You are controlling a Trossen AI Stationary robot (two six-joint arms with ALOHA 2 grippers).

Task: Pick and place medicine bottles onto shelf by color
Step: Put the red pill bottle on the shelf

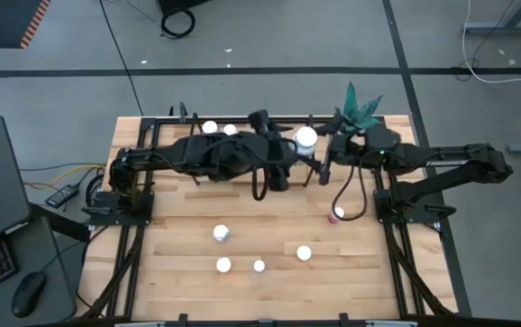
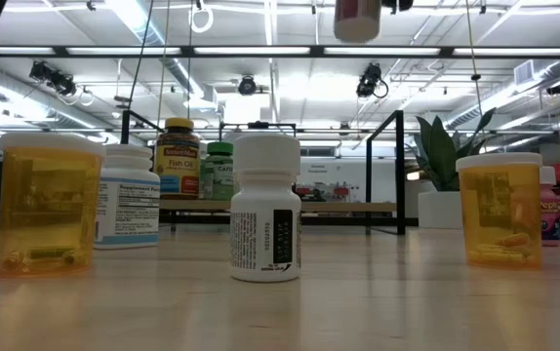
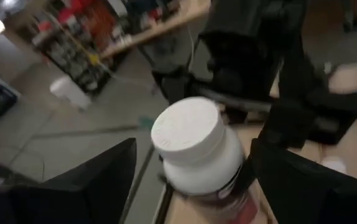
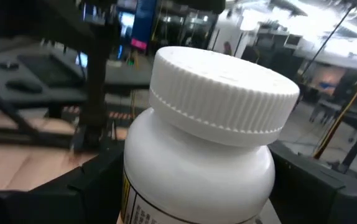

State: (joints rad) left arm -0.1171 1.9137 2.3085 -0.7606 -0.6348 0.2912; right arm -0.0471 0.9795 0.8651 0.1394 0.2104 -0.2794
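- My right gripper [image 4: 197,205] grips a large white bottle [image 4: 203,149], its two dark fingers [image 4: 97,180] pressed against the bottle's sides (the ribbed white cap fills most of my right wrist view).
- In the high view that same bottle's white cap [image 1: 306,138] shows at the far edge of the surface, just left of the green plant [image 1: 358,107], above the far middle of the shelf [image 1: 242,123].
- The low view catches the held bottle's base [image 2: 357,19] up at the top of the picture, well above the surface.
- My left gripper [image 3: 191,180] sits right beside it, the fingers [image 3: 104,180] spread on either side of the white-capped bottle [image 3: 197,149]; whether they actually press on it I cannot tell.
- Two white-capped bottles [image 1: 210,128] stand on the far left part of the shelf.
- Four more white caps stand on the near part of the wooden surface [image 1: 179,282]: one [image 1: 221,233] left of centre, two [image 1: 223,265] nearer still, and one [image 1: 304,253] to the right.
- A pink-capped bottle [image 1: 337,214] stands toward the right, close to my right arm's cable loop.
- Level with the surface I see an amber bottle [image 2: 48,203] at left, a white bottle with a dark label [image 2: 265,207] in the middle, and another amber bottle [image 2: 500,209] at right.
- Farther back stand a yellow-capped bottle [image 2: 179,156] and a green bottle [image 2: 219,169].
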